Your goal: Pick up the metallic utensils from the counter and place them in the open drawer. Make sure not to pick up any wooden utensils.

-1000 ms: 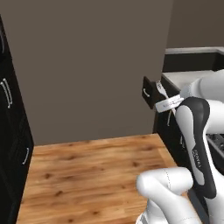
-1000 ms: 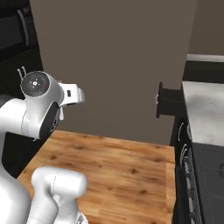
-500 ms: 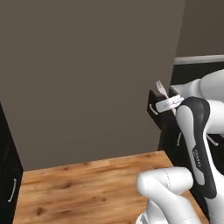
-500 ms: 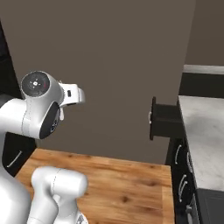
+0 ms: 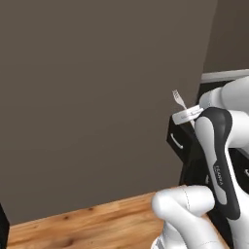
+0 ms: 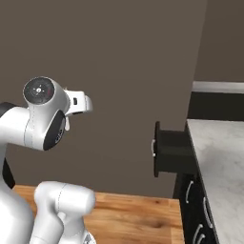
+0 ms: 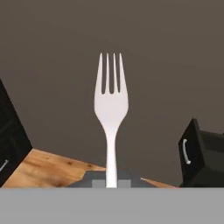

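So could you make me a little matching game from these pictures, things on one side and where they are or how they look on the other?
Things:
1. fork
2. open drawer
3. counter
4. floor

Descriptions:
A. pale marbled slab at the right
B. wooden planks, orange-brown
C. clamped in the gripper, tines pointing away from the hand
D. black box sticking out, curved silver handle on its front

Pairs: 1-C, 2-D, 3-A, 4-B
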Motion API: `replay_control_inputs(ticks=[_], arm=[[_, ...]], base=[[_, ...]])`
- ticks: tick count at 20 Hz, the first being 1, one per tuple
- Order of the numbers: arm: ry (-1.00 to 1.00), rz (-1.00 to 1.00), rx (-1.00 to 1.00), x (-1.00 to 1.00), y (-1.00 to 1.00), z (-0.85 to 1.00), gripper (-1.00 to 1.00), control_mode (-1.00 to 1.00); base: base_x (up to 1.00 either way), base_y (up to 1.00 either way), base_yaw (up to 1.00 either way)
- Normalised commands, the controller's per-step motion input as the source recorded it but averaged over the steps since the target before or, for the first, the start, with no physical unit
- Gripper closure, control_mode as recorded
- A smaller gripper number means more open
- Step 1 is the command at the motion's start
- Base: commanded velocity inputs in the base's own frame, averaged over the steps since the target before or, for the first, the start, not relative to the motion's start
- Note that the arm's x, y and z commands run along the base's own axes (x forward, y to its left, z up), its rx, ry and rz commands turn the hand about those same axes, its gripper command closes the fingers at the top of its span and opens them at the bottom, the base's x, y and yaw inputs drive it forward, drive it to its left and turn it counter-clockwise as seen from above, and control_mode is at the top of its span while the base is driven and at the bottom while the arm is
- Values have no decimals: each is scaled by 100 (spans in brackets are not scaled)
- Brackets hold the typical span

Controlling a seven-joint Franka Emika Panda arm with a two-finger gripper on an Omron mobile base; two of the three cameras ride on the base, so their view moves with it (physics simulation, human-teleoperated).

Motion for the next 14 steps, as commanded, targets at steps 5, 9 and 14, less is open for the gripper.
replay_control_inputs(ticks=[5,9,14], arm=[[0,0,0,0,0,0,100,100],[0,0,0,0,0,0,100,100],[0,0,0,0,0,0,100,100]], base=[[28,-12,-27],[14,-21,-29],[40,-33,-26]])
